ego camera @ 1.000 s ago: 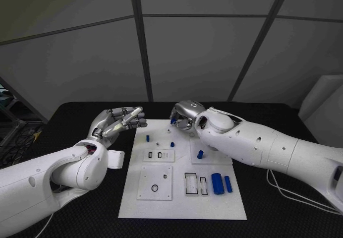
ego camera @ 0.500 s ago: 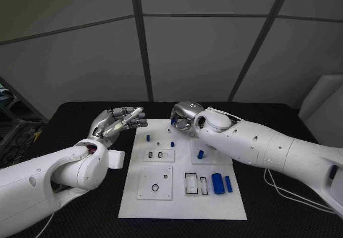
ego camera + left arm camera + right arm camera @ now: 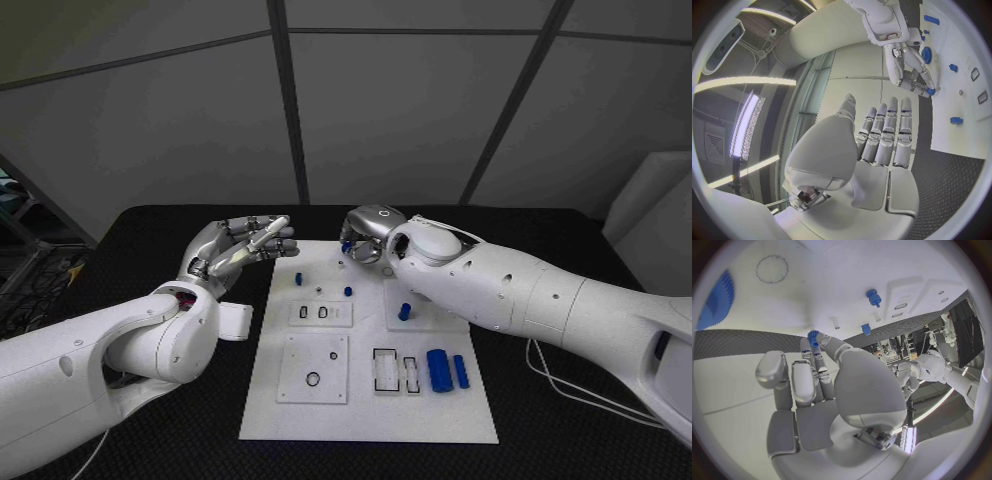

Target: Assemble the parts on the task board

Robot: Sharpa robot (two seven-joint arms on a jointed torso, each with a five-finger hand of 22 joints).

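While the left hand (image 3: pixel 238 245) spreads empty, the right hand (image 3: pixel 368 232) pinches a small blue toothed part (image 3: pixel 812 333).

The silver right hand (image 3: pixel 369 232) is crowding the far end of the white rectangular task board (image 3: pixel 368 420), beside small upright blue pegs (image 3: pixel 299 278). The silver left hand (image 3: pixel 238 248) is hovering off the board's left edge, leaving the board's near end lying open.

A: We see the white task board (image 3: pixel 433 415) flat on the desk, two blue cylinders (image 3: pixel 438 370) lying at its near right.
B: We confirm. Small blue pegs (image 3: pixel 299 279) stand upright mid-board; right hand (image 3: pixel 365 235) pinches a small blue part (image 3: pixel 812 335) at the far edge.
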